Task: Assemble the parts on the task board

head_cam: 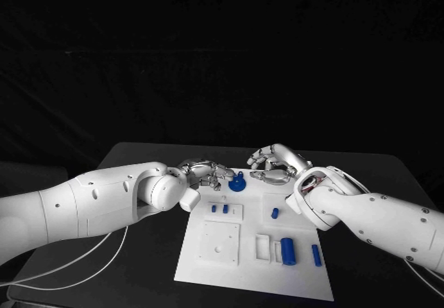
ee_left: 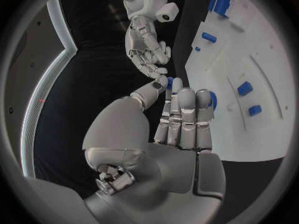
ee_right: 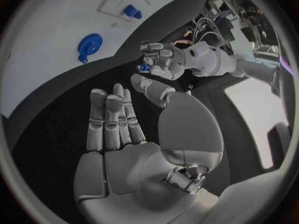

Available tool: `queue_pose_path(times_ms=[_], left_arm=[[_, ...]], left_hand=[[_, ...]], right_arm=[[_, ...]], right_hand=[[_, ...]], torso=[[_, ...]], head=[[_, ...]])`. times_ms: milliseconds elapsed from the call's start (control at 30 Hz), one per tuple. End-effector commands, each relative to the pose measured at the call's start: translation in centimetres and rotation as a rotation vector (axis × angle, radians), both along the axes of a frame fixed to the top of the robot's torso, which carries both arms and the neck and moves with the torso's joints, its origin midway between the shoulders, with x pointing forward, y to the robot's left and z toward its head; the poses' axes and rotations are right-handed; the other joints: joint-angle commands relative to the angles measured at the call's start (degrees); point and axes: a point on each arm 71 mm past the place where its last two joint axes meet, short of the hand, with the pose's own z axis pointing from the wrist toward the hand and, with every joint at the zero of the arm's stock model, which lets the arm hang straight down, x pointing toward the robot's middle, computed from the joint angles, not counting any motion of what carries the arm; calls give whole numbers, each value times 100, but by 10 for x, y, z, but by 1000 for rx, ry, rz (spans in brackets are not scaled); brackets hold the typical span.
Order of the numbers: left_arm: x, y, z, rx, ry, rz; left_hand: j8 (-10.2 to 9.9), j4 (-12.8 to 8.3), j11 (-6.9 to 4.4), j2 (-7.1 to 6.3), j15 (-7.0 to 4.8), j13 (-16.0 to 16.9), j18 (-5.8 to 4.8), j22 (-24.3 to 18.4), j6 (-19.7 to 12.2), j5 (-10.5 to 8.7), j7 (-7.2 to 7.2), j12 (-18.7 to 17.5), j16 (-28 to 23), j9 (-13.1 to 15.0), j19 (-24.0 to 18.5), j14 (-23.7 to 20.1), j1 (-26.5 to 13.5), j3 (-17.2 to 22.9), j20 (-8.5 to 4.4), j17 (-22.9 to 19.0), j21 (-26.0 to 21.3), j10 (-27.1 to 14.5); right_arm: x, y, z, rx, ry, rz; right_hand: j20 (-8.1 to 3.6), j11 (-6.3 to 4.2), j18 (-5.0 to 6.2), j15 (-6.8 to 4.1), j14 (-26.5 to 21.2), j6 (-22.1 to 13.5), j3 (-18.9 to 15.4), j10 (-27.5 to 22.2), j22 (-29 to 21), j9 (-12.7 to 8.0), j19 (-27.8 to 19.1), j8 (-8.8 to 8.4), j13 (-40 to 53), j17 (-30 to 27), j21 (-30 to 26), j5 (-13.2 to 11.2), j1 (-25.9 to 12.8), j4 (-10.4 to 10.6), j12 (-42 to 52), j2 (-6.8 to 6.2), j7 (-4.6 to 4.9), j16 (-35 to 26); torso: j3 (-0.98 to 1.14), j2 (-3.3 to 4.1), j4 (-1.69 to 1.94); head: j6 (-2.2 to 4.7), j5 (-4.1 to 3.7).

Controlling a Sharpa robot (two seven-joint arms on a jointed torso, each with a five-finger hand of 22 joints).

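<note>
A small blue part (ee_right: 144, 66) is pinched by the left hand (head_cam: 205, 174) at the board's (head_cam: 305, 285) 12 o'clock edge; right hand (head_cam: 276, 164) released, fingers apart, over bare desk (head_cam: 138, 154) beyond.

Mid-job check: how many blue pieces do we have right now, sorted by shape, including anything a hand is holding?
Ring-shaped piece: 1
Short pegs: 3
Thick cylinder: 1
Thin rod: 1
Small piece pinched by the left hand: 1
Total: 7
</note>
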Motion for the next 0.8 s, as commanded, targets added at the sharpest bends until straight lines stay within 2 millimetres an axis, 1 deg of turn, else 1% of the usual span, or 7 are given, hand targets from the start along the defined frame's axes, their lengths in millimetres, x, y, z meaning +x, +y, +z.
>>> queue_pose_path(times_ms=[33, 167, 367, 467, 567, 700, 800], left_arm=[[0, -1, 3, -19, -26, -8], [0, -2, 3, -26, -24, -10], [0, -2, 4, -33, -40, -13], [0, -3, 6, -12, -81, -32], [-1, -4, 8, -18, -102, -45], [-2, -7, 14, 45, -236, -95], [-2, -10, 18, 72, -319, -113]], left_hand=[[32, -19, 14, 62, -38, 6, 66, 6, 40, 19, -9, 31, -20, 4, 46, 18, -17, 10, -323, 6, -2, 41], [32, -20, 13, 63, -38, 6, 65, 6, 41, 18, -9, 29, -21, 3, 49, 18, -19, 10, -325, 6, -1, 43], [33, -21, 13, 64, -39, 6, 65, 6, 41, 17, -9, 28, -22, 2, 52, 19, -21, 11, -327, 6, -1, 45], [33, -23, 13, 65, -39, 6, 65, 6, 41, 18, -10, 27, -22, 1, 53, 20, -21, 12, -328, 6, -1, 46], [32, -26, 14, 67, -38, 5, 66, 6, 39, 18, -10, 24, -24, 0, 55, 20, -19, 14, -331, 6, -1, 46], [29, -35, 17, 73, -36, 4, 66, 4, 32, 20, -8, 18, -28, -4, 56, 18, -13, 20, -335, 5, -3, 45], [27, -38, 18, 77, -35, 3, 65, 4, 29, 21, -7, 15, -30, -6, 57, 17, -10, 23, -338, 5, -4, 44]], right_arm=[[1, -2, -7, 230, 214, 16], [1, -2, -10, 294, 300, 8], [1, -2, -18, 400, 470, -22], [1, -3, -23, 434, 546, -46], [2, -3, -27, 467, 621, -80], [2, -3, -31, 500, 734, -126], [1, -2, -34, 493, 785, -125]], right_hand=[[-26, 30, 117, 45, 29, 7, -95, 132, 28, -11, 101, 41, -276, -40, -29, 110, -76, -105, -250, 132, 11, 64], [-61, 27, 117, 40, 108, 41, -232, 310, 29, -17, 196, 69, -526, -94, -21, 200, -187, -175, -456, 253, -3, 126], [-97, 16, 117, 31, 198, 59, -363, 517, 26, -34, 282, 83, -771, -168, -26, 260, -325, -203, -695, 346, -8, 167], [-104, 31, 117, 37, 239, 27, -478, 549, 19, -52, 322, 66, -863, -200, -34, 282, -502, -115, -793, 393, 8, 177], [-111, 23, 117, 36, 267, 27, -661, 603, 16, -57, 354, 69, -920, -219, -35, 319, -724, -15, -843, 386, 9, 190], [-143, -4, 117, 6, 304, 52, -855, 722, 5, -61, 394, 86, -987, -246, -52, 354, -943, 76, -884, 407, -7, 208], [-164, -60, 117, -46, 327, 81, -968, 897, -7, -64, 423, 100, -998, -265, -69, 391, -1130, 162, -852, 418, -22, 216]], torso=[[1, 1, -11], [4, 1, -4], [4, 0, -2], [1, 0, -1], [-2, 0, 1], [-2, 0, 6], [-5, 1, 7]], head=[[12, -1], [14, -10], [26, -19], [35, -29], [40, -37], [44, -47], [49, -53]])
